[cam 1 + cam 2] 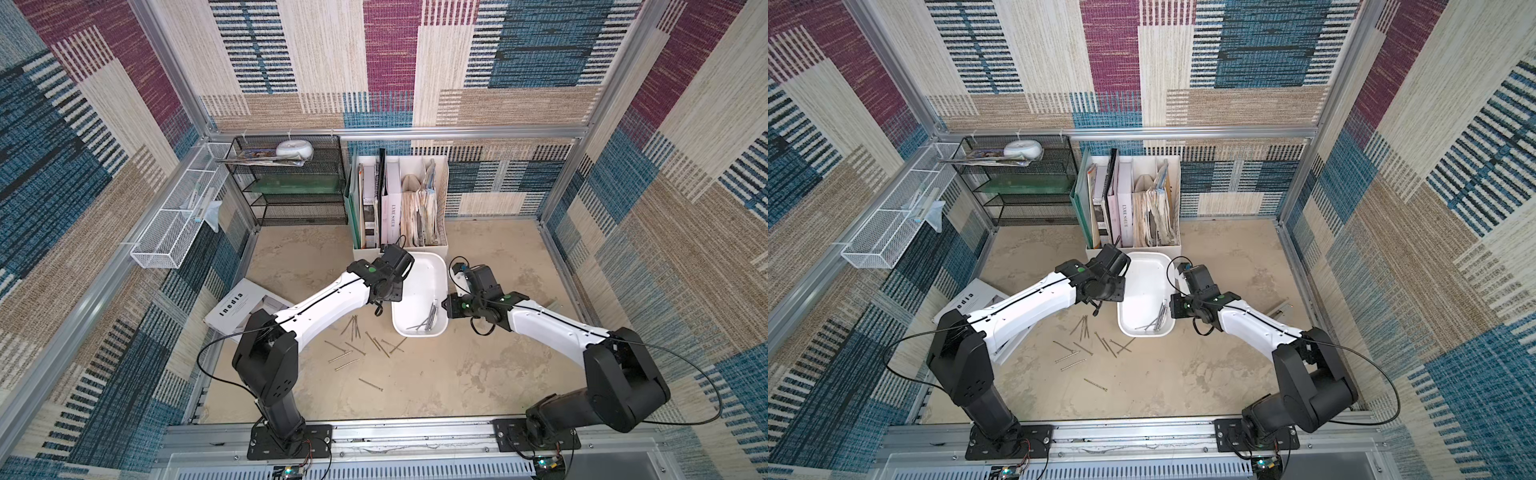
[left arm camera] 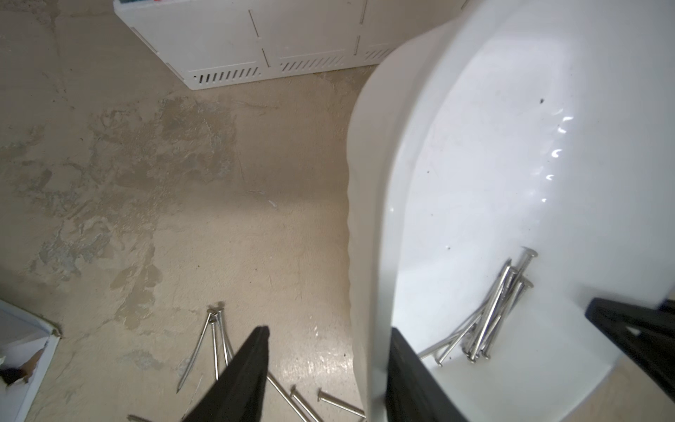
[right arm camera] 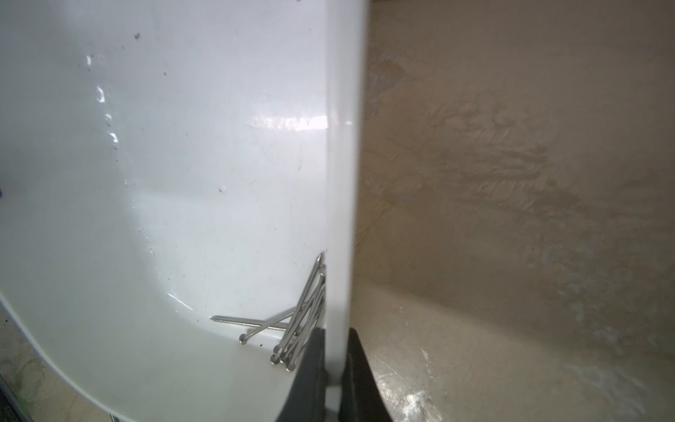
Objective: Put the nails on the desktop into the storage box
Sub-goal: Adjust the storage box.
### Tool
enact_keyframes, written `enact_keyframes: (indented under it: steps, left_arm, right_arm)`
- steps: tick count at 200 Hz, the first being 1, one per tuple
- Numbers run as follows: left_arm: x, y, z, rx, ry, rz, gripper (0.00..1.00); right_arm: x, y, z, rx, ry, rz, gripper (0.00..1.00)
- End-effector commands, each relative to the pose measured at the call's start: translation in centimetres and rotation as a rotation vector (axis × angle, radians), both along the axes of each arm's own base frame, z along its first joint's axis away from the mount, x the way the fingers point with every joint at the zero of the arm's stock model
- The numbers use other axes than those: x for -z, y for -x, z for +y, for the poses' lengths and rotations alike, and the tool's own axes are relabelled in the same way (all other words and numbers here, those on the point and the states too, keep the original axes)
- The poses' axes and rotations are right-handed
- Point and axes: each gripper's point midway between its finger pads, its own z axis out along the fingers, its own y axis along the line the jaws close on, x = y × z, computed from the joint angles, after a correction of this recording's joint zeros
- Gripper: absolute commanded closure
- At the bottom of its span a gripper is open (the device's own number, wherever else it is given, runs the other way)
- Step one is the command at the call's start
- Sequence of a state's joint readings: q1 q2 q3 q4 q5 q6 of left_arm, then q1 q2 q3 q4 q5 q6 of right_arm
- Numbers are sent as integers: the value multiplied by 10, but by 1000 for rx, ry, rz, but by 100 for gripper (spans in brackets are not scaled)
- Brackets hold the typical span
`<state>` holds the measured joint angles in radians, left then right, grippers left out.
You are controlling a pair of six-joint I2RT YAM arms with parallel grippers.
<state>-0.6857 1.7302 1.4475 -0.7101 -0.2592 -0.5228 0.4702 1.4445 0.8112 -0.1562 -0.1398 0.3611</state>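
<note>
The right gripper [image 3: 335, 332] is pinched tight on one long wall of the white plastic storage box [image 1: 419, 276] with rounded corners. The left gripper [image 2: 328, 330] has its fingers apart, one each side of the other wall, holding nothing. A tug or tip could spill the thin grey metal nails [image 1: 430, 320] inside it, or shove the loose nails [image 1: 365, 345] on the sandy beige desktop [image 1: 457, 374] just beside it, and a white divided file holder [image 2: 219, 44] blocks the box's far end.

From the right wrist, the storage box [image 3: 341, 182] wall partly hides the nails [image 3: 301, 318].
</note>
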Motion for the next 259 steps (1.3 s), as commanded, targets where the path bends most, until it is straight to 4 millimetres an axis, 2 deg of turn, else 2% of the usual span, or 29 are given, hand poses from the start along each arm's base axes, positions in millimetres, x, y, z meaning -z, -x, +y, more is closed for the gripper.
enact_keyframes:
  steps: [1,32,61,82,109,123,149,172,187,203,236,259]
  left_arm:
    - [-6,-5,21,-43,-37,-18,42]
    - [-3,-6,34,-31,-3,13,42]
    - [18,17,28,34,24,132,41]
    - [32,35,35,17,21,200,41]
    - [36,51,25,32,84,247,41]
    - [37,51,23,28,92,257,41]
    - [40,30,9,52,89,235,41]
    - [34,-6,-18,171,64,187,41]
    - [37,-30,-38,287,28,156,42]
    - [46,-44,-57,395,21,161,42]
    - [74,-68,-69,460,-32,181,43]
    - [82,-86,-82,485,-35,164,43]
  right_arm:
    - [15,11,-27,40,98,36,100]
    - [19,20,-58,109,129,61,100]
    - [19,23,-89,192,174,83,100]
    - [12,21,-90,197,135,70,100]
    - [12,20,-90,196,134,74,100]
    - [14,19,-93,202,145,79,100]
    - [19,18,-103,236,165,98,100]
    - [20,19,-116,283,177,117,100]
    - [19,19,-121,304,175,121,100]
    - [17,18,-124,313,164,123,100]
    - [16,17,-124,307,151,127,100]
    - [16,16,-121,298,135,133,100]
